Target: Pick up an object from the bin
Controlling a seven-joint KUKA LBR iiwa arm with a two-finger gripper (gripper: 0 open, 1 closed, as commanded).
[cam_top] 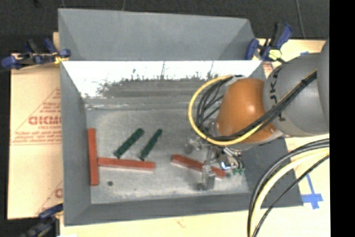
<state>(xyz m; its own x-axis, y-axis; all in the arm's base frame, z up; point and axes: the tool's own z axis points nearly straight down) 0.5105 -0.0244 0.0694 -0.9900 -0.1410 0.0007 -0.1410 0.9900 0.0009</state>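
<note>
The bin [75,136] is grey sheet metal with sloping walls and a flat, scuffed, speckled floor. A few thin, straight, flat-sided sticks lie on that floor. One red stick [92,156] lies along the left wall. A second red stick [126,164] runs out from its middle toward the centre, and the two touch to make a sideways T. Just above them two dark green sticks [128,142] [151,143] lie tilted, side by side and slightly apart. A third red stick [183,162] lies slightly tilted in the right half of the floor, near the front wall. The gripper [207,179] is down low right over the right part of this stick, and the stick's red ends show on either side of its metal tip. It cannot be told whether the gripper is open or closed, or whether it has hold of the stick. A smooth, rounded orange cover [244,111] and looped cables [199,105] sit above it. The middle of the floor between the green sticks and the gripper is bare. The gripper is close to the front wall and the right corner.
</note>
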